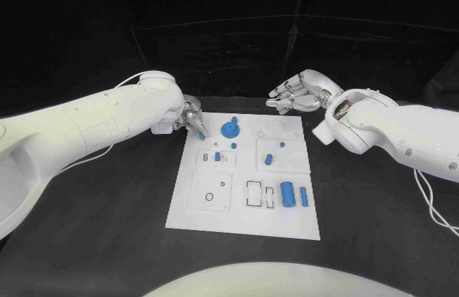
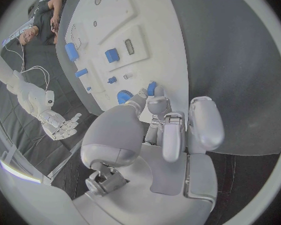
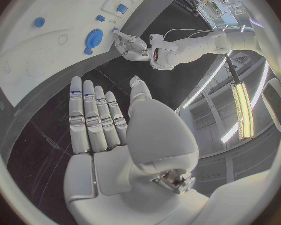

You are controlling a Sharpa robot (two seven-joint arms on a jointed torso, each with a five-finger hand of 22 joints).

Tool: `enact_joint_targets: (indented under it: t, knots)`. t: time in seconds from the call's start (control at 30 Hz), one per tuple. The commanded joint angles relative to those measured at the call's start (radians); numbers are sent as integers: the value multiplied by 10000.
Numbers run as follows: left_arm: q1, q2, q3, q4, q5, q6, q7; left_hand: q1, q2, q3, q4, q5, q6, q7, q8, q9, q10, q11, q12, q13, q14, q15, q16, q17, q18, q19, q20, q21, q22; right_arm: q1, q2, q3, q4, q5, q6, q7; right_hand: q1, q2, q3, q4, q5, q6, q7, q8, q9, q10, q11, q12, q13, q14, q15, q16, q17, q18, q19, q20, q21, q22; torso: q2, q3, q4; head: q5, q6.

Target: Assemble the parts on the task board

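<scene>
We are pinching a small blue peg in our left hand at the flat white task board's far left corner, apparently about to seat it in a socket, while our right hand is hovering spread and empty.

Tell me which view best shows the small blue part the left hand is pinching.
The left wrist view: the blue part sits at the left hand's fingertips, over the task board's edge. The head view shows it small, under the fingers. The right wrist view shows it tiny.

It was a robotics lab: a black-draped table, dark backdrop, ceiling strip lights and cabled white arms.
</scene>
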Motion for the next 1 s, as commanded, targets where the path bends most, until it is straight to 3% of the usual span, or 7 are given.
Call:
enact_joint_targets:
  t: [0.03,0.27,0.47,0.83,1.0]
  knots:
    - [2,15,-5,13,-56,27,-34,388,199,634,-399,5,-66,39,10,40,-45,36,-92,-56,1050,-28,64,2634,-14,6,-16,40,12,19,2,7,15,23,58,83,-47,76,-29,-19,64,-8,56,-50,-7,-69,30,-46,-10,-56,20,-23,-10,51,8,63,-37,-3,0,3,-5,-6,-5]
    - [-12,-79,-4,176,-2,-106,-24,-182,-99,2206,-842,-11,-89,100,182,180,34,101,-123,-170,1050,54,64,2634,-19,0,86,16,26,19,1,7,11,23,75,78,-47,76,-29,-19,64,-8,56,-50,-7,-69,30,-46,-10,-56,20,-23,-10,51,8,63,-37,-3,-7,-1,12,-19,-10]
    - [-8,-585,0,881,347,-580,2,-634,-346,3068,-958,6,-114,99,390,336,134,79,-44,-154,1050,63,64,2634,-7,8,70,5,39,19,-25,7,-2,23,102,60,-60,78,-34,-14,89,-11,58,-53,-6,-72,33,-49,-9,-59,22,-22,-27,51,12,65,-54,-2,-22,-6,40,-22,-25]
    - [6,-2099,-13,3387,1025,-2636,128,-974,-616,3889,-1056,12,-153,55,643,517,148,52,-85,-283,1050,30,64,2634,-1,10,57,-38,22,20,-88,5,-42,23,133,39,-69,76,-39,-10,95,-14,59,-54,-6,-75,34,-50,-9,-61,23,-22,-34,51,13,66,-61,-2,-85,-23,159,-58,-91]
    - [-92,-2666,-23,4344,1089,-3508,188,-1039,-726,4120,-1085,15,-145,42,728,570,208,36,-34,-250,1050,14,64,2634,-12,38,45,6,85,19,-91,5,-67,23,146,45,-69,76,-39,-10,95,-14,59,-54,-6,-75,34,-50,-9,-61,23,-22,-34,51,13,66,-61,-2,-102,-41,219,-46,-99]
